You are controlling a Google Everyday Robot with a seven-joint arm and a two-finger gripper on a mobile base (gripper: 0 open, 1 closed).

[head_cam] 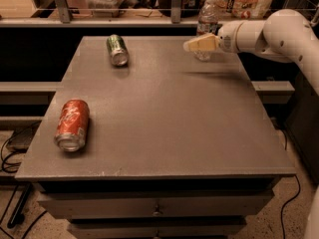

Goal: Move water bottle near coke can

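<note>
The water bottle (206, 21) stands upright at the table's far right edge, clear with a white cap, partly hidden behind my gripper. The coke can (72, 124) lies on its side near the front left of the table. My gripper (192, 45) hangs above the table at the far right, just in front of the bottle's lower half, pointing left. It holds nothing that I can see. The white arm reaches in from the right.
A green soda can (117, 50) lies on its side at the far left of the grey table (164, 113). A shelf with bags and boxes runs behind the table. Drawers sit below the table's front edge. Cables lie on the floor at left.
</note>
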